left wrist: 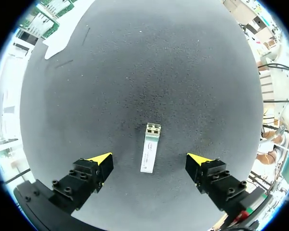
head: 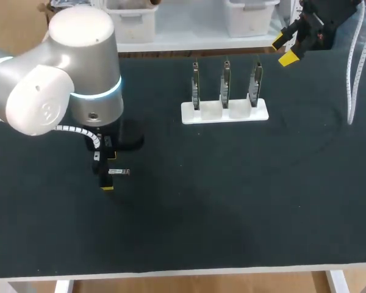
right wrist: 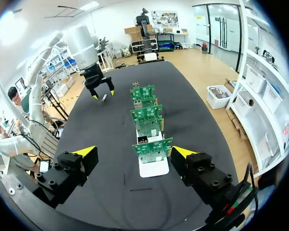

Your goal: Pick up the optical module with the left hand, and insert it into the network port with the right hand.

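The optical module, a small silver bar with a gold-coloured end, lies flat on the black table. My left gripper hangs open just above it, one yellow-tipped finger on each side and neither touching. In the head view the module pokes out beside the left gripper. Three green circuit boards with metal ports stand upright in a white holder at the table's back middle. At the far right corner my right gripper is open and holds nothing. Its own view faces the boards along their row, right gripper.
The white holder is the only other thing on the black mat. My bulky left arm covers the table's back left. A white cable hangs by the right edge.
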Motion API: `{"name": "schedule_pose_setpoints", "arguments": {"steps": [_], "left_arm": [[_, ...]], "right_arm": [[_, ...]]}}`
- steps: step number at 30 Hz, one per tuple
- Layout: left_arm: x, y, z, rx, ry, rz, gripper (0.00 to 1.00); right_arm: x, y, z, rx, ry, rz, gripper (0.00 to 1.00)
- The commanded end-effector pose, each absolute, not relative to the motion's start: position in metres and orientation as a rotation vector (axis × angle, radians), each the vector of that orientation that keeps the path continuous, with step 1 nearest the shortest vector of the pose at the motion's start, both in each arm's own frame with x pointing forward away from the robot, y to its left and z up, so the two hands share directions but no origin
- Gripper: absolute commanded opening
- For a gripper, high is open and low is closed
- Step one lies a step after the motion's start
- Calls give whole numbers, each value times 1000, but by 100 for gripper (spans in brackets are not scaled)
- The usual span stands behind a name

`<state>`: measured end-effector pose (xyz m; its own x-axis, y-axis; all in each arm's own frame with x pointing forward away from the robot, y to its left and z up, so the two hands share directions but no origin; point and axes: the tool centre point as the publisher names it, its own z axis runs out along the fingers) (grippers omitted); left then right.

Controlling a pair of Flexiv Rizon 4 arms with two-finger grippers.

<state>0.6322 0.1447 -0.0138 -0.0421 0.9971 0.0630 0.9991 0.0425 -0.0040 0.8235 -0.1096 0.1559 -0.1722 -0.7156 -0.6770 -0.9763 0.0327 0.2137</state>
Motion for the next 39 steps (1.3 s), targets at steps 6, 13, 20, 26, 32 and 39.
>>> {"name": "schedule_pose_setpoints", "arguments": {"steps": [6, 13, 20, 26, 32, 39], "left_arm": [[634, 144, -13, -2135, -2228, -61, 100], [634, 145, -13, -2137, -2232, -62, 7], [635, 149, -13, -2120, -2253, -45, 0], [636, 153, -13, -2104, -2271, -32, 0], [637, 156, -13, -2099, -2275, -26, 0], [637, 156, -13, -2100, -2278, -23, 0]], "right_arm": [[832, -110, 157, -2014, 1760, 1623, 100], [832, -110, 157, -2014, 1760, 1623, 100], [832, -110, 157, -2014, 1760, 1623, 100], [832, -110, 157, -2014, 1760, 1623, 100], [832, -110, 157, -2014, 1760, 1623, 100], [832, -110, 157, -2014, 1760, 1623, 100]]}}
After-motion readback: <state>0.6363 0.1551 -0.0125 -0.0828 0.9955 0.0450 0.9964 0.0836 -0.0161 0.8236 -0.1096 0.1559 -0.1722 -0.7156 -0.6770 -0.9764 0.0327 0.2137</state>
